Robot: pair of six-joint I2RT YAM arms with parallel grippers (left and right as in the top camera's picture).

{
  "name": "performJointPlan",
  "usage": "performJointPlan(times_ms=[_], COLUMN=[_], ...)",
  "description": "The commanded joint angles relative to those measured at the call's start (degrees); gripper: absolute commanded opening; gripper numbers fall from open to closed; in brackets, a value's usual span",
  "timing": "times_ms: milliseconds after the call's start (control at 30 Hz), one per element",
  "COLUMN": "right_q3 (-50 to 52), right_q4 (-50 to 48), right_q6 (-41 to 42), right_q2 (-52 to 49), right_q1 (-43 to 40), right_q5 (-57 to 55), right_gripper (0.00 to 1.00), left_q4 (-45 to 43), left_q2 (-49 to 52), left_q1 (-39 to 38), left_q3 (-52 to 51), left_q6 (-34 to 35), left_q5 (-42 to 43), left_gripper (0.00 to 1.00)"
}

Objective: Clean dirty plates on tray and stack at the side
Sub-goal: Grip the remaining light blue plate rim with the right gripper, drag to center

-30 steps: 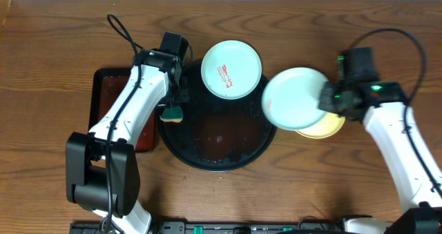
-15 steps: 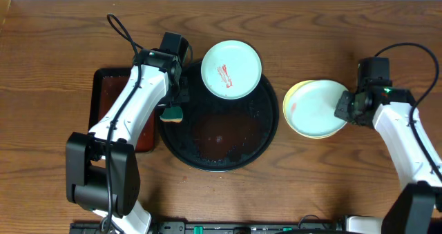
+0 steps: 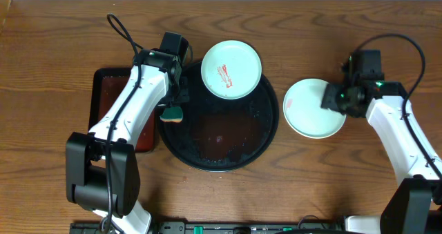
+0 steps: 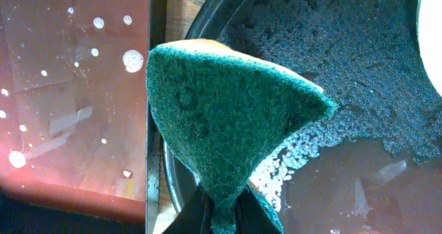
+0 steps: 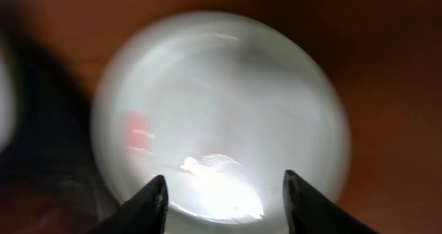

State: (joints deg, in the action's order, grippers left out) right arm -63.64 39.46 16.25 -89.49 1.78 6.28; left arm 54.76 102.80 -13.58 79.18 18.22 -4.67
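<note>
Right gripper (image 3: 337, 97) released, jaws apart over stacked plate (image 3: 311, 110) on worktop (image 3: 55, 54), right of tray (image 3: 221, 161). Left gripper (image 4: 221, 217) clenched on sponge (image 4: 221, 117) at tray's left rim. Smeared plate (image 3: 231, 70) lies forward-right of it, nearer left arm.

The wooden table (image 3: 55, 27) carries a round black tray (image 3: 221, 151) at centre, a reddish tray (image 3: 103, 103) at left and a pale mint plate (image 3: 307, 117) at right.
</note>
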Motion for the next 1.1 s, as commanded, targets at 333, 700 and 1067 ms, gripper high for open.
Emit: performJointPlan(times_ms=[333,700,1067], right_q3=[-2.0,-2.0,-2.0], right_q4=[-20.9,-29.1,-30.3], right_q6=[13.9,17.6,17.6], right_q2=[-12.8,-22.6,-24.1], right_q1=[14.4,20.6,23.8], right_q5=[9.6,2.5,-0.7], right_gripper=[0.57,0.43,0.1], left_q4=[-0.4,-0.4,-0.4], left_q2=[0.6,0.6,0.6], left_q1=[0.1,0.1,0.1], left_q3=[1.2,1.2,1.2], left_q6=[0.6,0.6,0.6], left_q5=[-0.3,-0.3,-0.3], left_gripper=[0.07,0.08,0.07])
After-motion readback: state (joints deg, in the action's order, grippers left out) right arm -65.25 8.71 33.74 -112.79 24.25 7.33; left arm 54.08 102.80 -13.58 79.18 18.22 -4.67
